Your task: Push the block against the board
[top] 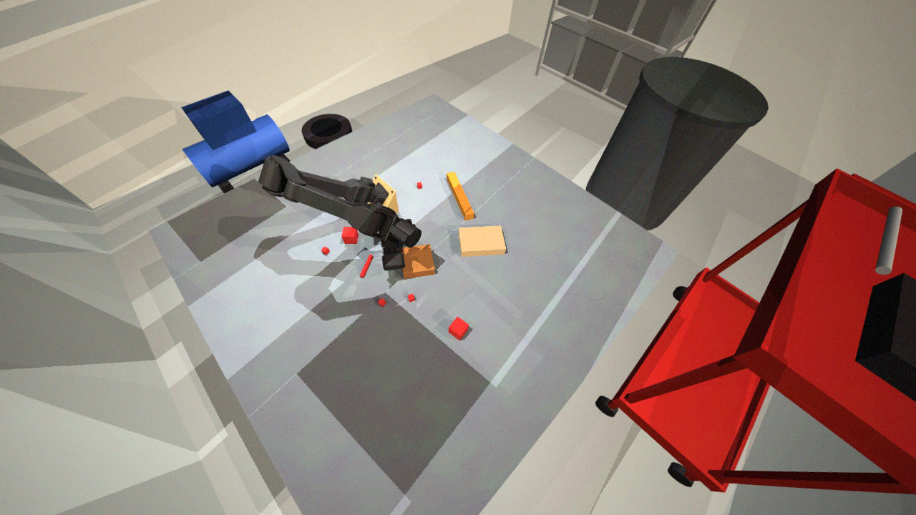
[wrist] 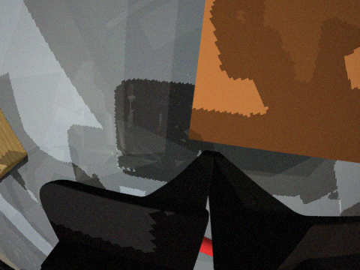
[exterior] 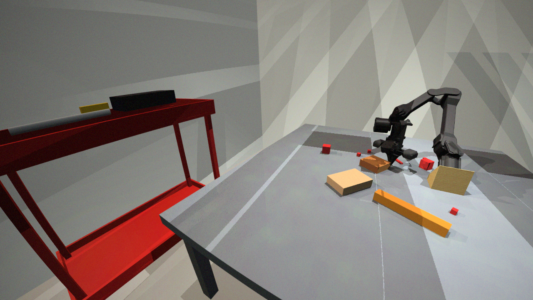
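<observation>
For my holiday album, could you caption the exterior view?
Black robot arm reaching down, its closed tool beside a brown block on a grey table.
</observation>
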Action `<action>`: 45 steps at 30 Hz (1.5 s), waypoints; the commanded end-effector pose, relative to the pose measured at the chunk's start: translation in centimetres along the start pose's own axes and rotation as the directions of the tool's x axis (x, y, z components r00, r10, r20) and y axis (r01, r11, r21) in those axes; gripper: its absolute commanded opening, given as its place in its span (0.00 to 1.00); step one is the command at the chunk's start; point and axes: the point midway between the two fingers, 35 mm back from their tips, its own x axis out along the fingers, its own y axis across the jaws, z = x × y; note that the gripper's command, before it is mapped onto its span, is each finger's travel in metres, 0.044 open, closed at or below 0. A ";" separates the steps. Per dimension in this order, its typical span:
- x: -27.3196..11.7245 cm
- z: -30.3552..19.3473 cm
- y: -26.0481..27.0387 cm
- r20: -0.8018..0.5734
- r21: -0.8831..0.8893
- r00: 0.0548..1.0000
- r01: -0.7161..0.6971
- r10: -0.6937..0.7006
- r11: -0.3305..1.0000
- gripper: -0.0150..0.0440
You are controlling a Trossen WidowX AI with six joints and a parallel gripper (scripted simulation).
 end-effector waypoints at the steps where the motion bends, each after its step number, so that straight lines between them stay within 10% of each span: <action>1: -0.1 0.3 -0.2 0.002 0.007 1.000 0.004 -0.004 1.000 0.25; 45: 0.0 -1.5 -0.4 0.004 0.006 1.000 0.002 -0.002 1.000 0.25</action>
